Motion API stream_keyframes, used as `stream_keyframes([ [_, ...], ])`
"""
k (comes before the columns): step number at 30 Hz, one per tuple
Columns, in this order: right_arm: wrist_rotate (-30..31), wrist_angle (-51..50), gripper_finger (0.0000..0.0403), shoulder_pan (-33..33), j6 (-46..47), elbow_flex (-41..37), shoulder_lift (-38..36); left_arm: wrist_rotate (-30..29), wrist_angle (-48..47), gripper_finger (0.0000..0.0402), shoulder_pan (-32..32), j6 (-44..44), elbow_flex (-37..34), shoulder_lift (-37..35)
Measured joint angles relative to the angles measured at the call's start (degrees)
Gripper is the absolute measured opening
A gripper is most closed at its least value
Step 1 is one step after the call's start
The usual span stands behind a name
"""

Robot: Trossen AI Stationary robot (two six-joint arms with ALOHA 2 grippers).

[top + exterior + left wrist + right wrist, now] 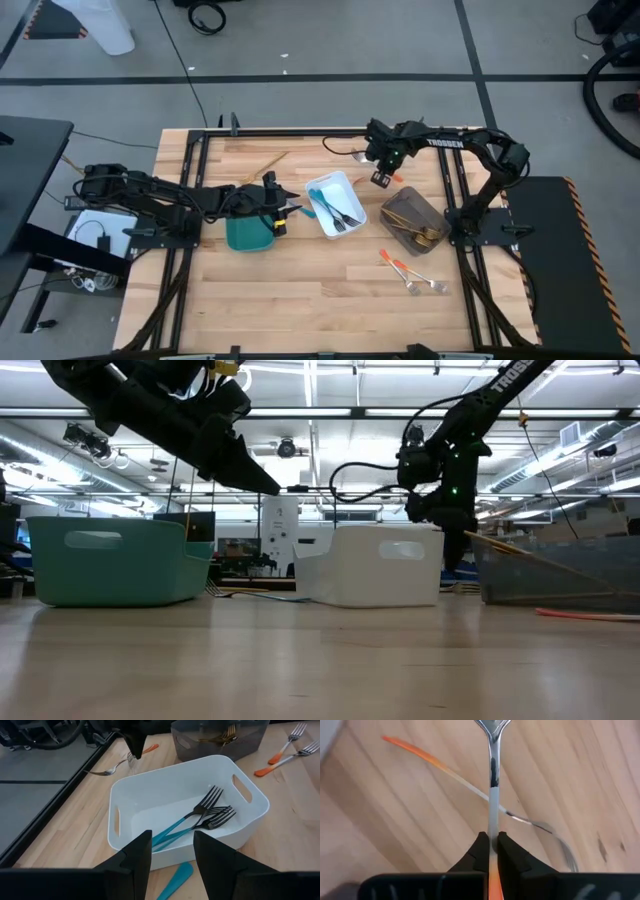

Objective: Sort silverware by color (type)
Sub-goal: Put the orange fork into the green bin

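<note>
The right gripper (490, 845) pinches an orange-handled fork (492, 780) tight, above the table behind the white tray (322, 190). Another orange-handled fork (470, 787) lies under it. The left gripper (170, 851) is part open beside the white tray, which holds blue-handled forks (197, 817). "TROSSEN" is written on the right arm (445, 143).

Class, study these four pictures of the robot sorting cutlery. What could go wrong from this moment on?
The right gripper pinches an orange-handled utensil by its thin handle only, so it may swivel or slip. A second orange-handled piece lies on the table right beneath, and might get knocked. The left gripper hangs part open close beside the white tray and could bump its rim.
</note>
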Motion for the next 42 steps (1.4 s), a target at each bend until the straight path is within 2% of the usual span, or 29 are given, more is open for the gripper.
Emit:
stream_keyframes([
  [5,-2.8,0.6,0.0018,0.8,-0.1,1.6,-0.1,0.0,0.0,0.0155,0.2,0.0,0.0,0.0],
  [12,-11.5,5.9,0.003,2.4,2.8,1.7,-0.1,-0.2,-0.6,0.0155,0.2,0.2,0.0,0.0],
  [18,-11.8,7.5,0.0025,4.1,3.5,3.2,-0.2,-2.2,-2.7,0.0155,0.2,-1.9,0.0,0.0],
  [24,-11.7,9.8,0.0025,5.7,2.3,7.7,-0.2,-2.3,1.0,0.0155,0.7,-5.5,0.0,0.0],
  [32,-10.4,14.3,0.0026,7.2,-0.7,11.9,-0.3,-4.1,4.7,0.0155,2.5,-6.0,0.0,0.0],
  [42,-19.9,21.5,0.0026,9.8,-1.1,12.1,-0.3,-4.3,7.6,0.0155,4.1,-6.6,0.0,0.0],
])
